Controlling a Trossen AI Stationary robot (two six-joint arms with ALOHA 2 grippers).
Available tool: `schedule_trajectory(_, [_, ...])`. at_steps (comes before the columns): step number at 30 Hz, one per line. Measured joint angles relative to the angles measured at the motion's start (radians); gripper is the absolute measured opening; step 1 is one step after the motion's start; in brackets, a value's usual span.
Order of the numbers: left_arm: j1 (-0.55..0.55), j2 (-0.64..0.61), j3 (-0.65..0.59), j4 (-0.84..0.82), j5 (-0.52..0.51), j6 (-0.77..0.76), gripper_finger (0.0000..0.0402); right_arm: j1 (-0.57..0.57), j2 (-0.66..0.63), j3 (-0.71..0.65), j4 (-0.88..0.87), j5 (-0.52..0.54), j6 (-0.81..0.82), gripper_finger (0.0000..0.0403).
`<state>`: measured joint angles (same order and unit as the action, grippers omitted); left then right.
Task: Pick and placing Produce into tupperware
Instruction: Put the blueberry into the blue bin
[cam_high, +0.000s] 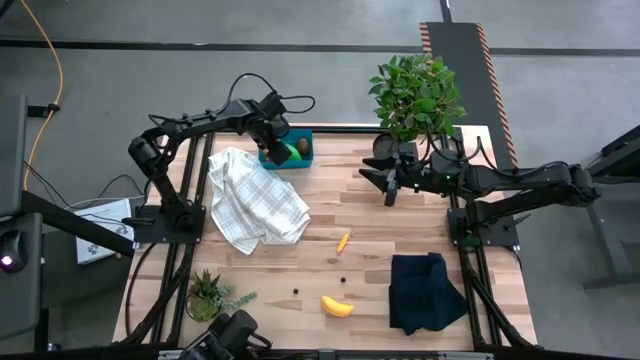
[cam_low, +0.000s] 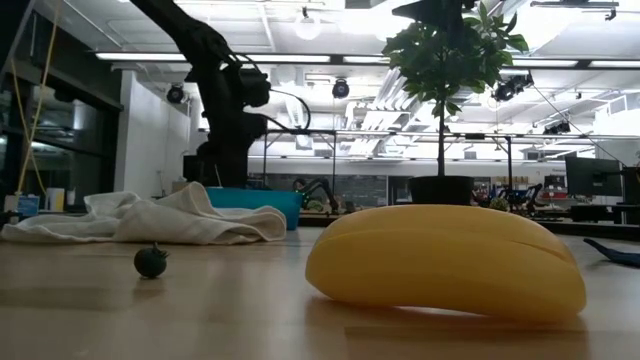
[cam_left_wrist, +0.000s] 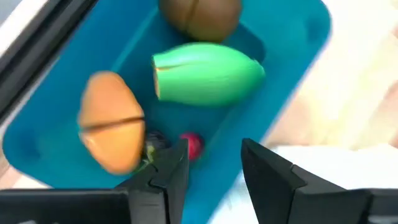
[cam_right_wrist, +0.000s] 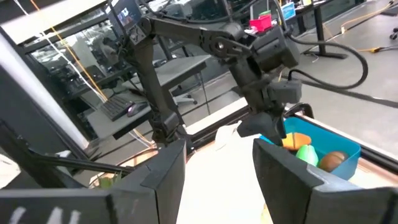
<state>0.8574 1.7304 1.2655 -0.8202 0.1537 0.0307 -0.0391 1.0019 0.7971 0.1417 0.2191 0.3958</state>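
The teal tupperware (cam_high: 287, 151) stands at the table's far edge, beside the white checked cloth (cam_high: 255, 200). In it lie a brown kiwi (cam_left_wrist: 199, 15), a green oval (cam_left_wrist: 208, 71), an orange piece (cam_left_wrist: 112, 121), a red strawberry (cam_left_wrist: 194, 144) and a dark berry (cam_left_wrist: 152, 143). My left gripper (cam_left_wrist: 214, 168) hangs open over the box's near wall, pointing steeply down, the strawberry just beyond one fingertip. A yellow banana (cam_high: 337, 306), a small orange carrot (cam_high: 343, 241) and two dark berries (cam_high: 296, 291) lie on the table. My right gripper (cam_high: 390, 185) waits open and level at mid-right, holding nothing.
A leafy bush in a dark pot (cam_high: 415, 95) stands at the far right, behind my right arm. A black folded cloth (cam_high: 425, 290) lies near right, and a small spiky plant (cam_high: 208, 295) near left. The carrot lies between the cloths.
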Motion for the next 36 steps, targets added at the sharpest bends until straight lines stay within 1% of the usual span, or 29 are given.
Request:
schedule_trajectory(4, [-0.012, -0.060, 0.000, -0.075, 0.084, 0.021, 0.0138, 0.000, 0.000, 0.000, -0.010, -0.034, 0.008, 0.0179])
schedule_trajectory(7, [-0.045, -0.127, 0.000, -0.110, 0.087, 0.017, 0.0138, 0.000, 0.000, 0.000, -0.019, -0.041, 0.008, 0.0179])
schedule_trajectory(11, [-0.125, -0.223, 0.000, -0.110, 0.082, -0.014, 0.0138, 0.000, 0.000, 0.000, -0.033, -0.055, 0.007, 0.0179])
schedule_trajectory(18, [-0.317, -0.370, 0.000, -0.110, -0.002, -0.138, 0.0138, 0.000, 0.000, 0.000, -0.118, -0.172, 0.046, 0.0179])
schedule_trajectory(24, [-0.512, -0.433, -0.009, -0.129, -0.039, -0.256, 0.0138, 0.000, 0.000, 0.000, -0.185, -0.245, 0.052, 0.0179])
schedule_trajectory(27, [-0.628, -0.455, -0.061, -0.105, -0.074, -0.359, 0.0138, 0.000, 0.000, 0.000, -0.187, -0.257, 0.051, 0.0179])
schedule_trajectory(30, [-0.755, -0.474, -0.138, -0.059, -0.154, -0.492, 0.0138, 0.000, 0.000, 0.000, -0.187, -0.257, 0.051, 0.0179])
schedule_trajectory(36, [-0.966, -0.505, -0.279, 0.129, -0.301, -0.739, 0.0138, 0.000, 0.000, 0.000, -0.187, -0.257, 0.043, 0.0179])
